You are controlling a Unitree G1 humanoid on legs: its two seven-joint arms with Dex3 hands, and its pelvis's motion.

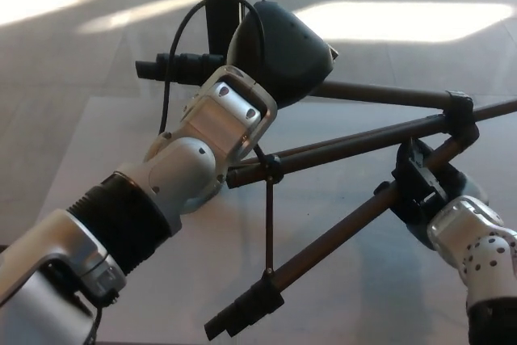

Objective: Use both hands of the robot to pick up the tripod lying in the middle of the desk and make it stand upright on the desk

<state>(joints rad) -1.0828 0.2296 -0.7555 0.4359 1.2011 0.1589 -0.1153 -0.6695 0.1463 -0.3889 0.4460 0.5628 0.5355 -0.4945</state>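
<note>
The tripod is held above the grey table, its long axis running left to right, hub end at the right and three legs fanning left. The left hand is clenched around the far leg, and the right hand has its fingers grasping the nearest leg.

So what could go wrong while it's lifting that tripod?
The right hand grips just one thin leg of the tripod, so that leg might twist or slip out. The left hand is at the far leg, but its fingers are hidden, so I can't judge that hold. A cable loops by the left hand and could snag. The legs are spread unevenly, so it may tip once set down.
</note>
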